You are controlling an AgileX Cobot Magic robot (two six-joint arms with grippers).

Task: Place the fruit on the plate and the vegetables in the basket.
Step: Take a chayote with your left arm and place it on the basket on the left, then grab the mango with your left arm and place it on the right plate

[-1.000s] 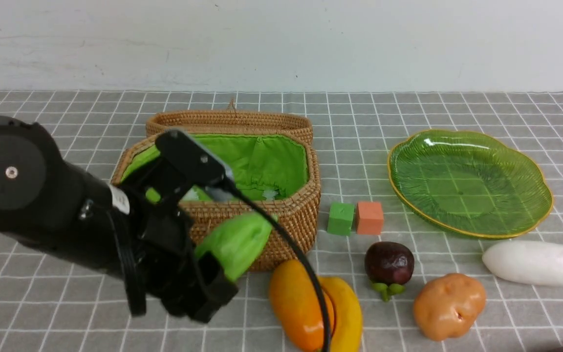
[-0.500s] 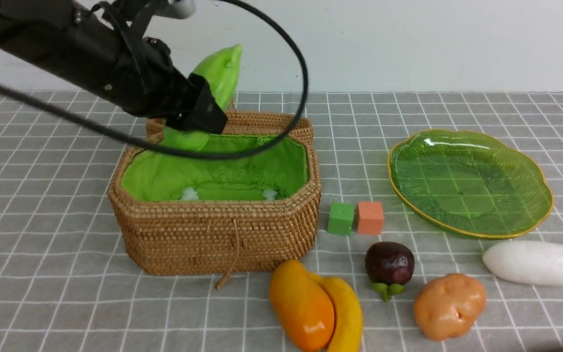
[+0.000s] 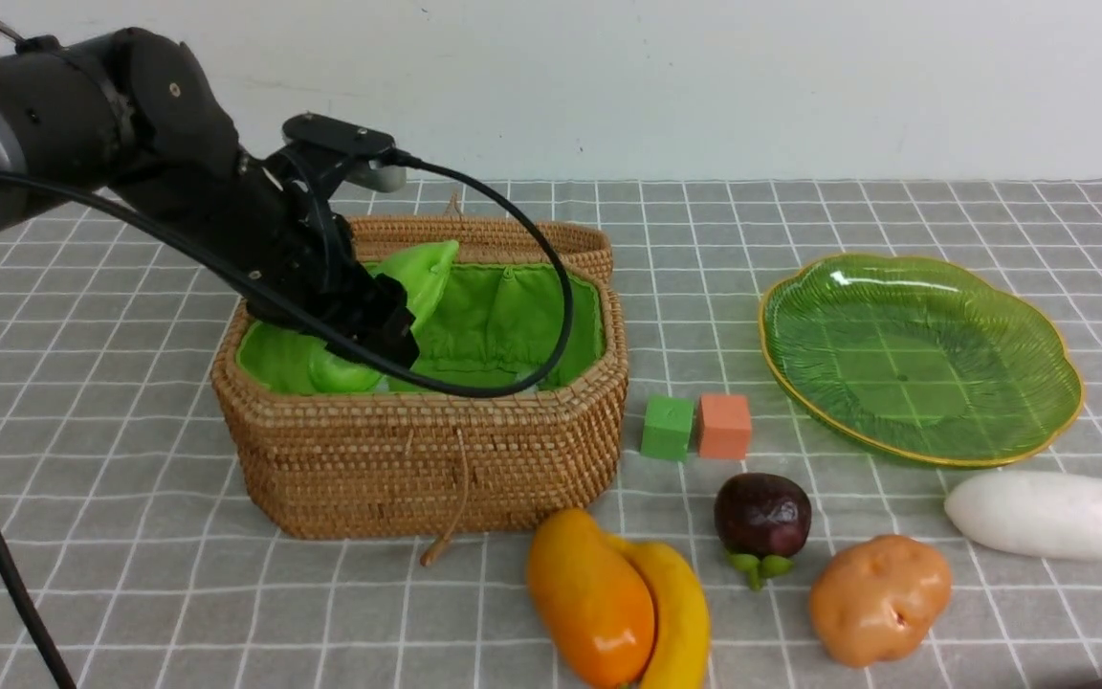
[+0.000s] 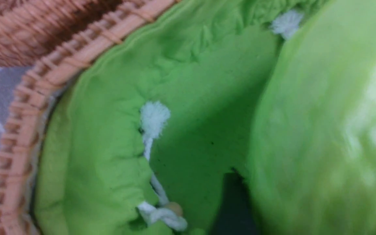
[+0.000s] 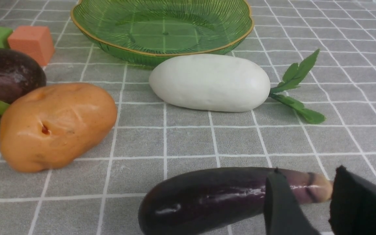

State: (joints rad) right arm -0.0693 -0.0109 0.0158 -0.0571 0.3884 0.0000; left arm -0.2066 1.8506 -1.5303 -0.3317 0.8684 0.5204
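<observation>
My left gripper [image 3: 374, 321] is opening around the light-green gourd [image 3: 425, 273], which is tilted inside the woven basket [image 3: 427, 459], low in the green lining. In the left wrist view the gourd [image 4: 321, 130] fills the side beside one dark finger [image 4: 233, 202]. The mango [image 3: 589, 598], banana [image 3: 685, 612], mangosteen [image 3: 761, 517], potato [image 3: 879, 598] and white radish [image 3: 1044, 515] lie on the cloth. The green plate [image 3: 919, 359] is empty. My right gripper [image 5: 307, 171] is open, low over the cloth, out of the front view.
A dark purple eggplant [image 5: 207, 199] lies right before my right gripper, its stem end between the fingers. A green cube [image 3: 667, 428] and an orange cube [image 3: 724, 426] sit between basket and plate. The basket lid [image 3: 474, 237] leans behind the basket.
My left arm lifted the gourd from in front of the basket, carried it high over the rim, then lowered it into the basket. Everything else stayed still.
</observation>
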